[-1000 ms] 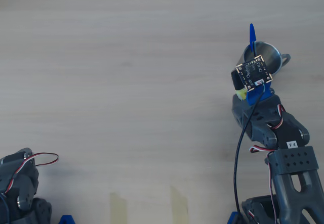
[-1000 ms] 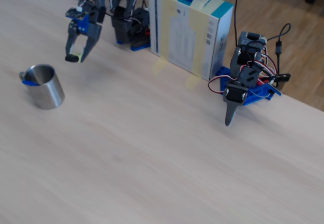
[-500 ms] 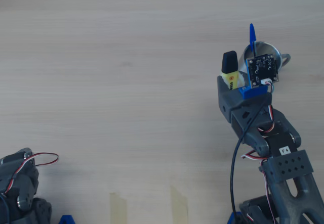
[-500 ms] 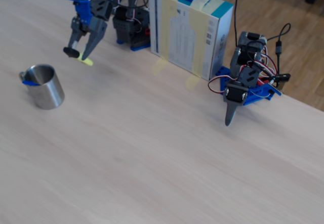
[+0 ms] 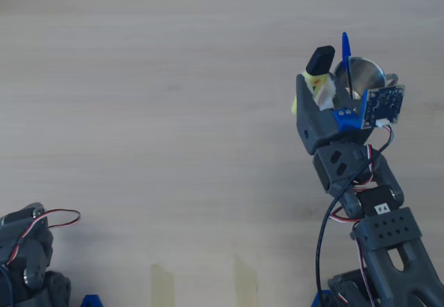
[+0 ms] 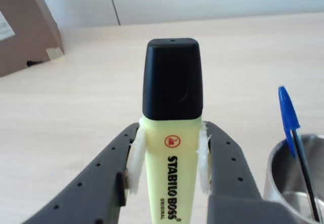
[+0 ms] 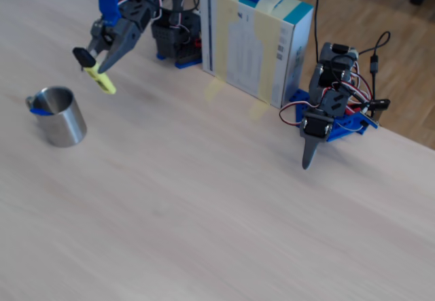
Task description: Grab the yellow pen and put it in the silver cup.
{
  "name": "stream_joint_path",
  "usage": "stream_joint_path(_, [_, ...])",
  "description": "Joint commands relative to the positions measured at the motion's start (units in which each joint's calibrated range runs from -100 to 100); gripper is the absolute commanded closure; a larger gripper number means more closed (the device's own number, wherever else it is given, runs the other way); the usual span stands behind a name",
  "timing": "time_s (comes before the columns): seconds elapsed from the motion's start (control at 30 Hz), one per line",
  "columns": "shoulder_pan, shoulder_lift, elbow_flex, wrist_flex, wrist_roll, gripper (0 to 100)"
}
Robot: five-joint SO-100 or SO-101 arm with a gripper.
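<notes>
Gripper: the gripper (image 6: 169,176) is clamped on the yellow highlighter (image 6: 172,133), its two dark fingers (image 6: 101,183) pressing white pads against the barrel from either side.
Highlighter: black cap forward and away from the wrist camera, "STABILO BOSS ORIGINAL" printed along the barrel; in the fixed view it hangs in the air, tilted, cap up and to the left (image 7: 94,70), clear of the table.
Silver cup: the steel mug (image 7: 60,116) stands upright on the wooden table (image 7: 204,206), lower left of the held highlighter in the fixed view and apart from it; in the overhead view its rim (image 5: 361,68) shows just right of the black cap.
Blue ballpoint: a thin blue pen (image 6: 291,120) leans inside the cup, its cap sticking up over the rim (the wrist view shows this best).
Arm: the grey arm (image 5: 361,189) reaches up from the bottom right of the overhead view, a small circuit board (image 5: 385,104) on its blue mount, partly over the cup.
Second arm: another arm (image 7: 329,111) sits folded at the right of the fixed view, probably idle, beside a white and teal box (image 7: 255,39).
</notes>
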Motion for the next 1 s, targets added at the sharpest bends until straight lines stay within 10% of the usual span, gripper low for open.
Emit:
stream_joint_path(0.0, [1.7, -1.7, -0.5, -4.7, 0.3, 87])
stream_joint_path(0.97, [15.5, -4.7, 9.0, -31.9, 0.4, 87])
